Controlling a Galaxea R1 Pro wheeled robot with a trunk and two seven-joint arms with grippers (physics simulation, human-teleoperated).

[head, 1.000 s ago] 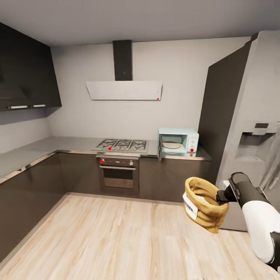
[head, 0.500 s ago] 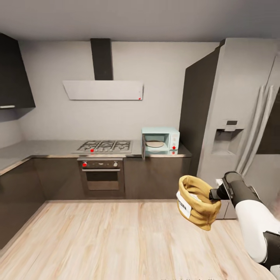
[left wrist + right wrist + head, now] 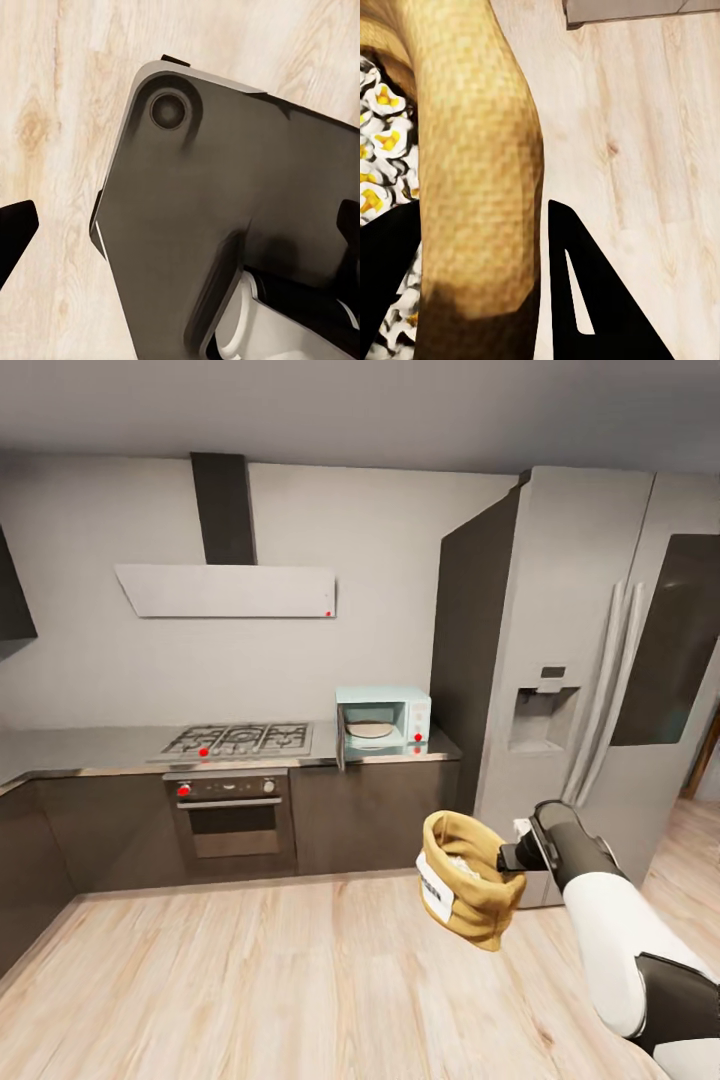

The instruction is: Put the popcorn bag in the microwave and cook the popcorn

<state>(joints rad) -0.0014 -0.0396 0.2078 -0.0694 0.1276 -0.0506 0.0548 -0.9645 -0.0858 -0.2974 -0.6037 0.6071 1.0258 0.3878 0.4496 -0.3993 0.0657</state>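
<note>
Above the wood floor (image 3: 250,980), right gripper (image 3: 510,857) grips the popcorn bag (image 3: 465,880).

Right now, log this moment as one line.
transit | right gripper holds popcorn bag by rim | microwave open on countertop

Grey walls, light wood-plank floor (image 3: 250,970). Dark glossy base cabinets (image 3: 365,815) w/ built-in oven (image 3: 232,815) under gas hob (image 3: 240,739). Grey extractor hood (image 3: 225,590) above. Tall steel fridge (image 3: 570,690) at right w/ dispenser.
</note>
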